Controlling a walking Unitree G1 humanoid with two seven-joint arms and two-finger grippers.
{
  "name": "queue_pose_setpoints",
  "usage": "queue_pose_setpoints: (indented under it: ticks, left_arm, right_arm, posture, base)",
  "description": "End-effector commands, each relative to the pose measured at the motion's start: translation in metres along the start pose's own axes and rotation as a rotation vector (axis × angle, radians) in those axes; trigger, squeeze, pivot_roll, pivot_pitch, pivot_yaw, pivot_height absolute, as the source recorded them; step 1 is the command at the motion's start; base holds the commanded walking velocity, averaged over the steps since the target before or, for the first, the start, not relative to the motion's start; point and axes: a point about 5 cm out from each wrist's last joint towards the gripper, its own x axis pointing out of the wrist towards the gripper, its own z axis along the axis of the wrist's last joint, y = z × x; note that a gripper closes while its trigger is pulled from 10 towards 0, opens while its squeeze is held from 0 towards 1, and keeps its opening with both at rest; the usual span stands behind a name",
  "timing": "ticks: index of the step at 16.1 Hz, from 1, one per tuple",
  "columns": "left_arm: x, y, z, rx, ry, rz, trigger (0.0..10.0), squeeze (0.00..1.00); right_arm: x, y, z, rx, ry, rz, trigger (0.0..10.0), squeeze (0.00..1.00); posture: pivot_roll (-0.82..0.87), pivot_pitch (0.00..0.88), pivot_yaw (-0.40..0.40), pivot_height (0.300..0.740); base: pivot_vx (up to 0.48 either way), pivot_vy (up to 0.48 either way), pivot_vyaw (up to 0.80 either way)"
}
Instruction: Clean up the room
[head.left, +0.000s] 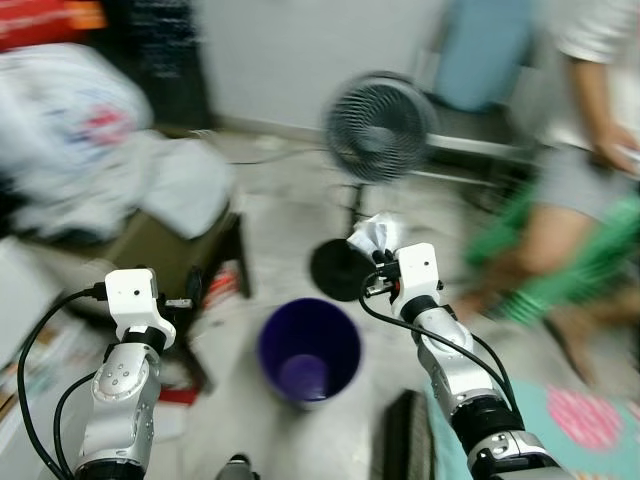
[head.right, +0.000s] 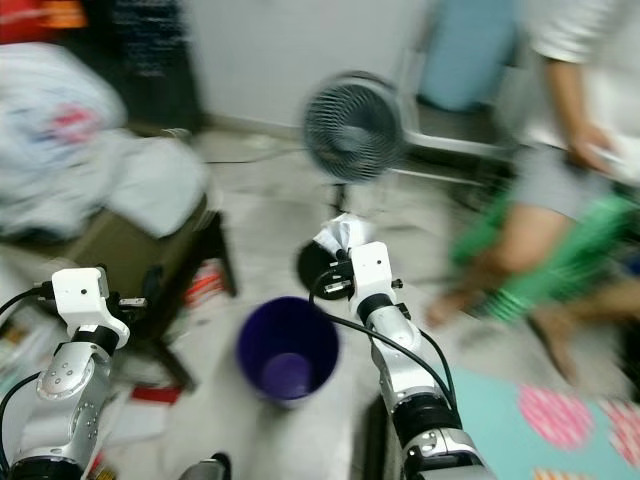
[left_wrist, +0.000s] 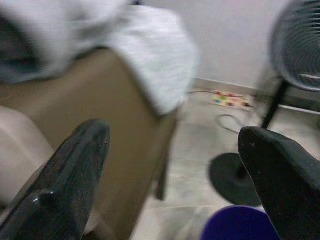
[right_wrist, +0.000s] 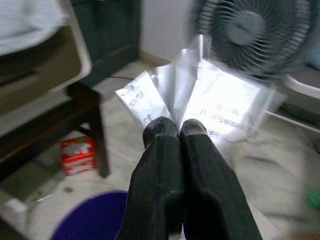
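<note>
Because the crumpled paper (right_wrist: 200, 100) must go in the purple bin (head.left: 309, 350), the right gripper (right_wrist: 179, 131) pinches it beside the rim, while the left gripper (left_wrist: 175, 165) waits with fingers apart.

The round purple plastic bin (head.left: 309, 350) stands open-mouthed on the pale tiled floor (head.left: 275, 215), with bare floor around its far side. Left of the bin, a dark wooden stool (head.left: 190, 262) heaped with grey and white cloth (head.left: 120, 170) blocks the way. Beyond the bin, the black pedestal fan (head.left: 378, 128) and its round base (head.left: 340, 270) stand close. Right of the bin, a person's bare legs (head.left: 540, 250) crowd the floor. The right claw (right_wrist: 176, 131), pinched on crumpled white paper (right_wrist: 200, 100), hangs above the bin's right edge, just before the fan; the left claw (left_wrist: 175, 160), fingers spread, hangs beside the stool.
</note>
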Motion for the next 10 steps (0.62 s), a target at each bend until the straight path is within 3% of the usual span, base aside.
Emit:
queue_pose_setpoints:
  ticks: [1, 6, 10]
  left_arm:
    - [-0.0018, -0.0008, -0.0019, 0.013, 0.009, -0.011, 10.0, 0.0]
    - [-0.0021, -0.0021, -0.0018, 0.006, 0.004, -0.027, 10.0, 0.0]
    - [-0.0021, -0.002, -0.0015, 0.005, 0.003, -0.028, 10.0, 0.0]
  right_arm:
    - [-0.0012, -0.0036, -0.0012, -0.003, 0.002, -0.013, 10.0, 0.0]
    - [-0.0014, -0.0035, -0.0017, 0.0, 0.005, -0.014, 10.0, 0.0]
    - [-0.001, -0.0035, -0.0014, 0.003, 0.005, -0.015, 10.0, 0.0]
  posture:
    - [0.06, 0.135, -0.064, 0.74]
    - [0.06, 0.131, -0.065, 0.74]
    - [0.06, 0.134, -0.064, 0.74]
  base:
    - [0.0, 0.0, 0.0]
    - [0.0, 0.0, 0.0]
    - [0.25, 0.0, 0.0]
